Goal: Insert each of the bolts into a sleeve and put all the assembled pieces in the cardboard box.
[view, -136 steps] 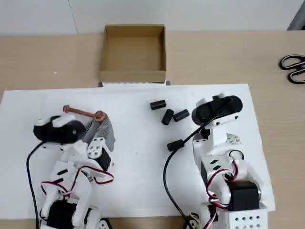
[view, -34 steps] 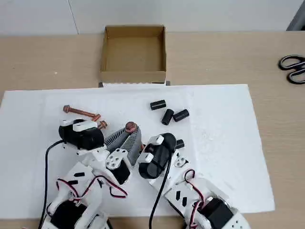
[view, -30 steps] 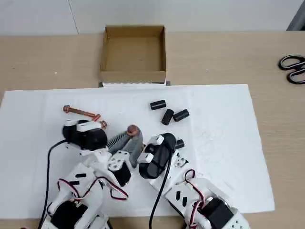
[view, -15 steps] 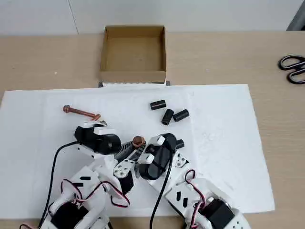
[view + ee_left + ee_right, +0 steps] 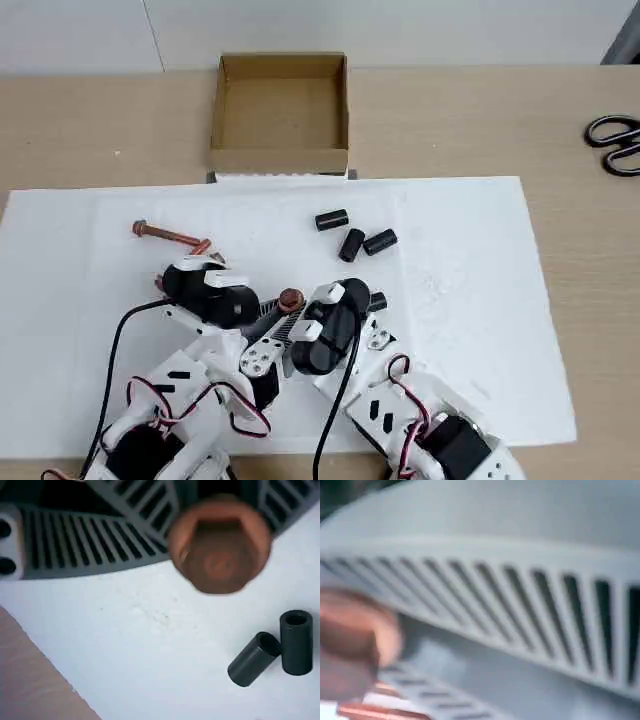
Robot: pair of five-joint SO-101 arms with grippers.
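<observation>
The left arm's (image 5: 205, 297) jaws pinch a bolt (image 5: 291, 298), hex head facing up and shank hidden, so its long axis is probably near upright. 1 sleeve (image 5: 376, 301) sits against the right arm (image 5: 325, 330), on its side away from the bolt. Whether that arm's jaws grip it, or which way it points, I cannot tell. 3 sleeves (image 5: 352, 238) lie loose toward the box (image 5: 280, 158).

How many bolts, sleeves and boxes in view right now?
Black sleeves: 4
Copper bolts: 3 sure, two loose, one in the left arm's jaws; others may be hidden by that arm
Cardboard box: 1
Total: 8 sure
</observation>
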